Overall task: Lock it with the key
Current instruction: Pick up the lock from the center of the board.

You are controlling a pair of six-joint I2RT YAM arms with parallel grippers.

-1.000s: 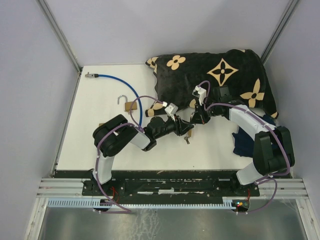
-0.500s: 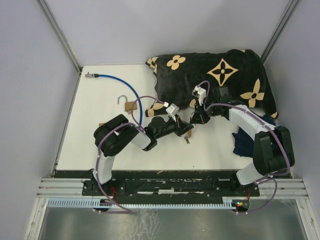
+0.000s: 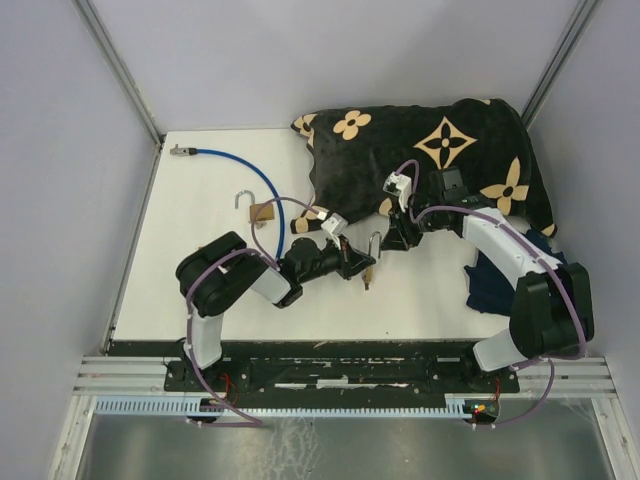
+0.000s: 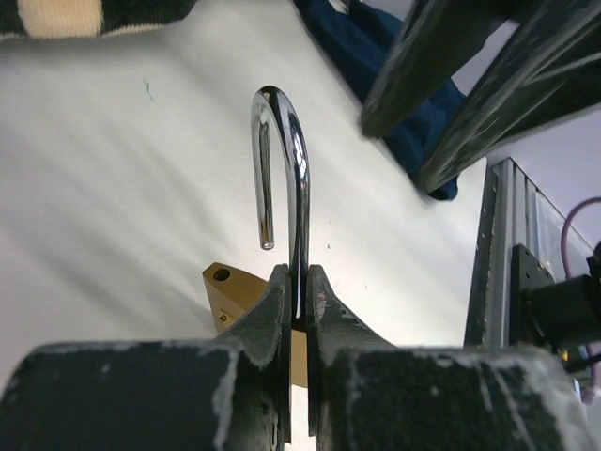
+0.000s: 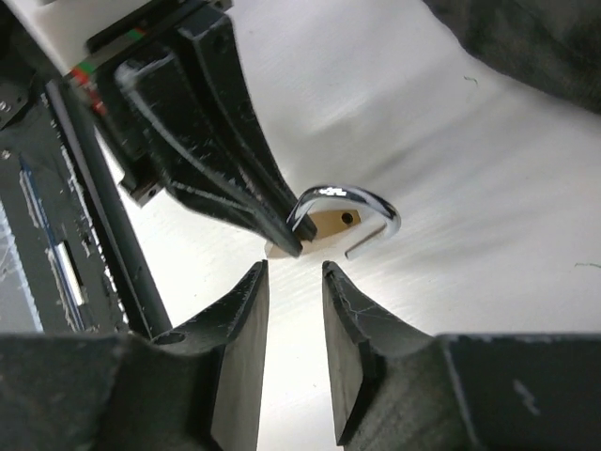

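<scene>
White counter (image 3: 200, 270), patterned blanket behind. Mid-counter, the left gripper (image 4: 299, 282) is clenched on the padlock's (image 4: 228, 293) chrome shackle (image 4: 301, 188). The right gripper (image 5: 293, 272) hangs beside it, parted and empty. Brass body looks heavy and rigid, the shackle slick; I'd hold the body.

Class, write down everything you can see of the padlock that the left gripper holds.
The padlock has a brass-coloured body and a shiny silver shackle. The shackle is open: its short end hangs free of the body, whose empty hole shows. The left gripper is shut on the shackle's long leg, just above the body. The right gripper stands open close by, not touching. Whether the body rests on the table is unclear.
</scene>
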